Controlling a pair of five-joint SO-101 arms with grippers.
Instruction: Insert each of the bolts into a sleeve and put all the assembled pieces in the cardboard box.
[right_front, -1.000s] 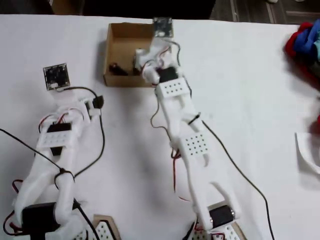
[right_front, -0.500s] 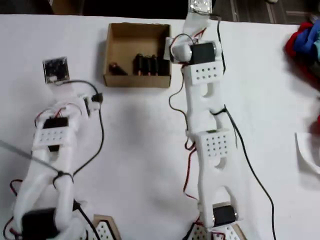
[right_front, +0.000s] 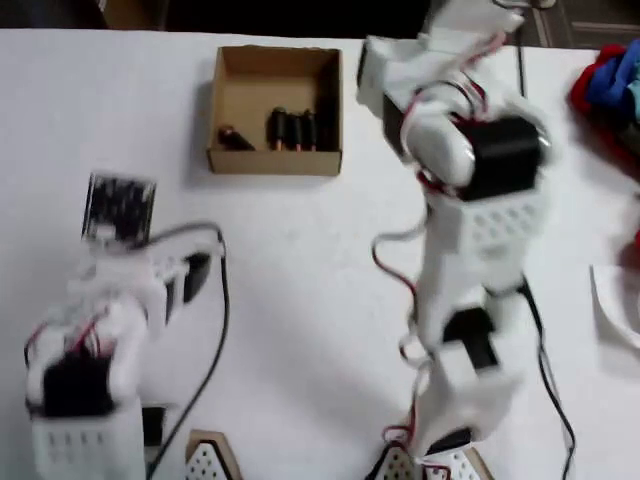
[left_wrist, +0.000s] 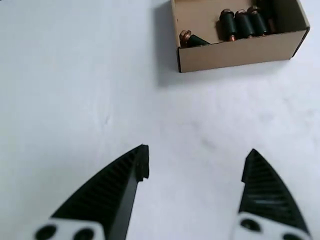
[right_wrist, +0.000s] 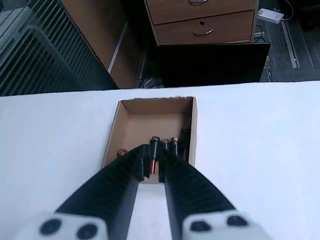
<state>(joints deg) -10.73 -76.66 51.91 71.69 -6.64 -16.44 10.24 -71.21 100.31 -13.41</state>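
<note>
White table (right_front: 300, 260) from above. A bunched red and blue cloth (right_front: 608, 80) lies at the 2 o'clock edge, well apart from the open cardboard box (right_front: 275, 162) at 11 o'clock. In the box lie five assembled pieces (right_front: 292, 129), dark cylindrical sleeves with coppery bolt heads. Four are side by side and one lies apart toward 9 o'clock. Left gripper (left_wrist: 197, 162), ridged black fingers spread wide, hangs empty over bare table. Right gripper (right_wrist: 154, 161), fingers together and empty, hides part of the box's near wall.

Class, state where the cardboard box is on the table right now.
In the high view, the box sits at the far side of the table, left of the right arm, with assembled pieces inside.
</note>
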